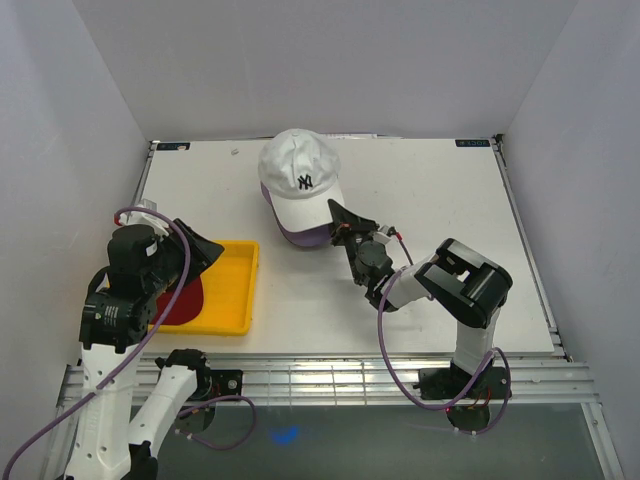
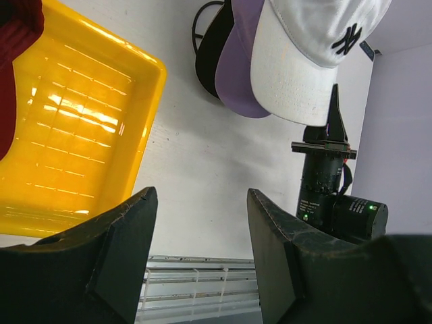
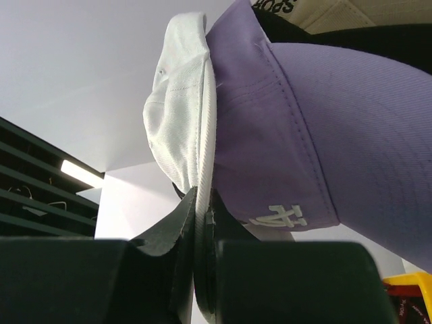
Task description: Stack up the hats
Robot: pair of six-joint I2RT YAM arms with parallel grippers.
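Observation:
A white hat point(image 1: 299, 177) with a dark NY logo tops a pile of hats at the back middle of the table. Under its brim shows a lavender hat point(image 1: 303, 238) with a white LA logo point(image 3: 278, 216). A black hat point(image 2: 210, 47) peeks out beneath them. My right gripper point(image 1: 338, 213) is shut on the edge of the white hat's brim point(image 3: 202, 155). A dark red hat point(image 1: 182, 300) lies in the yellow tray point(image 1: 232, 290) at the left. My left gripper point(image 1: 200, 246) hovers above that tray, open and holding nothing, well apart from the pile.
White walls close in the table on three sides. A metal rail point(image 1: 320, 375) runs along the near edge. The right arm's body point(image 2: 331, 196) stands between the pile and the near edge.

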